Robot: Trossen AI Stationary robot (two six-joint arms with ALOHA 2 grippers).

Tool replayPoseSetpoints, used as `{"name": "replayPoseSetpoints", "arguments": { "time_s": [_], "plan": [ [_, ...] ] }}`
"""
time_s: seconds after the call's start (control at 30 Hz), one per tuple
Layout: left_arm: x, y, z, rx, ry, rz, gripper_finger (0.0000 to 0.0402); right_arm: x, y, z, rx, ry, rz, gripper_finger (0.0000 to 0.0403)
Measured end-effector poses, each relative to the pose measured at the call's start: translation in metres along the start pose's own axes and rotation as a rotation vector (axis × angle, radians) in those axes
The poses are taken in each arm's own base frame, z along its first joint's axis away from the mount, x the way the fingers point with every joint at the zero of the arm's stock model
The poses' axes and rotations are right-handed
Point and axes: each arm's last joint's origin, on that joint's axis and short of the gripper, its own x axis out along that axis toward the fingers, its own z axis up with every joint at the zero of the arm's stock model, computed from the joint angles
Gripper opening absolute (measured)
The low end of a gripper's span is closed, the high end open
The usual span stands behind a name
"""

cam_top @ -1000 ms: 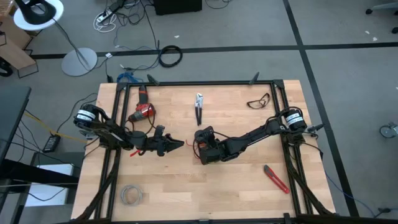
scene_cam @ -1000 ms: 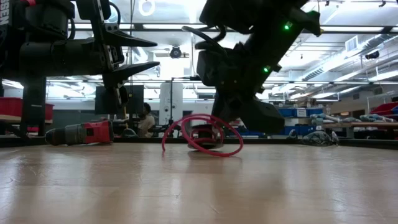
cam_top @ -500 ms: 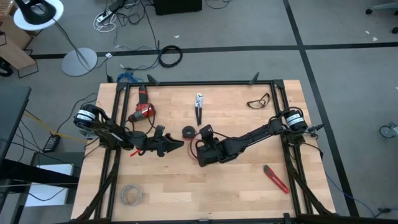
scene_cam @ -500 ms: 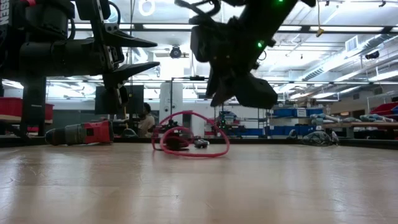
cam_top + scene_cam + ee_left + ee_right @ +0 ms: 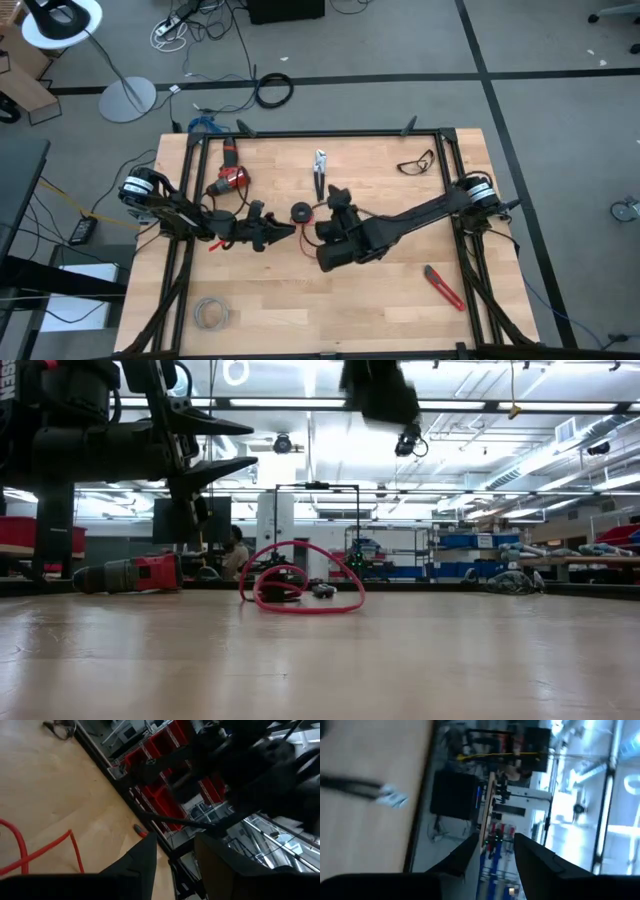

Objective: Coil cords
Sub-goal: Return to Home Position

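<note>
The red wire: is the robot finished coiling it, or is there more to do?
Coiling looks done: the red wire lies looped at the black spool, one loop loose. Nothing is in hand: the right gripper is raised and open, the left gripper open. Left: probably parking both arms.

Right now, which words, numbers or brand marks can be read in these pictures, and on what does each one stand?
"EN": white letters on the left arm, at the low view's upper left corner; the picture's edge cuts off the rest of the word.
Drill: any marking is too small to read.
Everything else, on the table or in the room behind: no readable text.
</note>
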Motion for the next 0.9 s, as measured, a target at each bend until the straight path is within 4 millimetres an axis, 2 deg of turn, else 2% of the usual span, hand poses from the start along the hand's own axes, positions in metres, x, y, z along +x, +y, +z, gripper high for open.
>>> {"name": "replayPoseSetpoints", "arguments": {
  "time_s": [0.17,0.23,0.37,0.47,0.53,0.7,0.9],
  "plan": [
    [0.002,-0.006,0.003,0.079,-0.007,-0.037,0.0138,-0.032,-0.070,-0.014,0.266,-0.094,-0.017,0.0117],
    [0.005,-0.012,0.005,0.124,-0.011,-0.080,0.0138,-0.048,-0.099,-0.027,0.408,-0.172,0.020,0.0117],
    [0.011,-0.030,0.014,0.207,-0.033,-0.191,0.0138,-0.079,-0.154,-0.068,0.712,-0.373,0.138,0.0117],
    [0.013,-0.044,0.022,0.256,-0.048,-0.241,0.0136,-0.099,-0.180,-0.104,0.879,-0.518,0.230,0.0117],
    [0.016,-0.054,0.027,0.289,-0.051,-0.250,0.0133,-0.111,-0.190,-0.127,0.940,-0.590,0.274,0.0117],
    [0.031,-0.081,0.040,0.425,0.095,-0.149,0.0121,-0.136,-0.203,-0.171,1.001,-0.687,0.307,0.0116],
    [0.051,-0.144,0.075,0.710,0.338,0.070,0.0107,-0.159,-0.203,-0.203,0.976,-0.714,0.268,0.0116]
  ]
}}
